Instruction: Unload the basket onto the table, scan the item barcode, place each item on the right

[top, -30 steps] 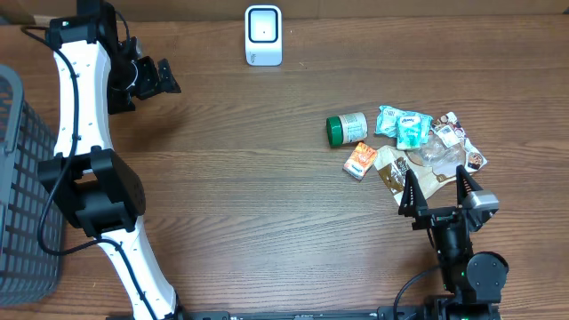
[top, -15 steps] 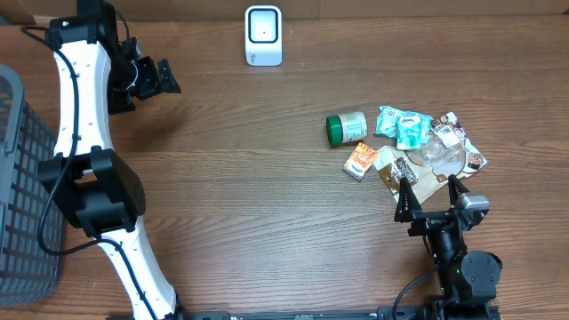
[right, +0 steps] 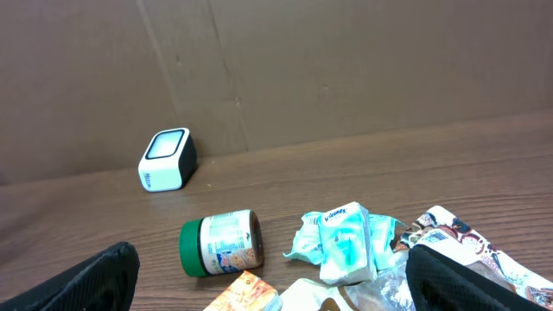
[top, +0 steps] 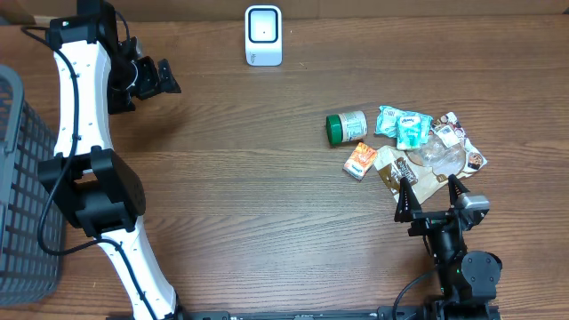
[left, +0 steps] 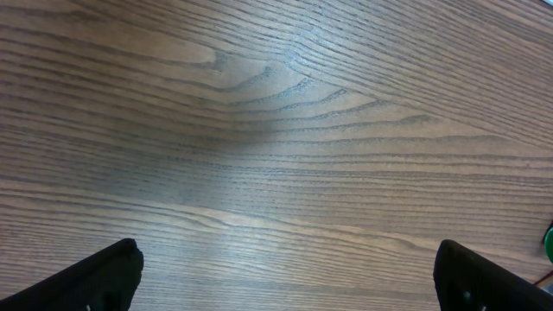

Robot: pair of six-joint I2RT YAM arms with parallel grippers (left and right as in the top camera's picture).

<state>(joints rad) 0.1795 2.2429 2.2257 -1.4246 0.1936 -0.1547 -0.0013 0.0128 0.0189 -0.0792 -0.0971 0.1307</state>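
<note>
Nearest, at the front of the surface (top: 249,204): right gripper (top: 427,180), spread wide, empty, tips at the near edge of a brown pouch (top: 388,171). Just beyond, heaped right of centre with the pouch: orange packet (top: 360,161), teal packets (top: 404,126), printed sachet (top: 462,142). Just left of the heap, on its side: green-lidded jar (top: 346,129), untouched. Far back, at centre: white scanner (top: 263,36), upright, well apart from the heap. Far left: left gripper (top: 160,78), spread wide, empty, over bare wood. At left edge: dark basket (top: 18,178).
</note>
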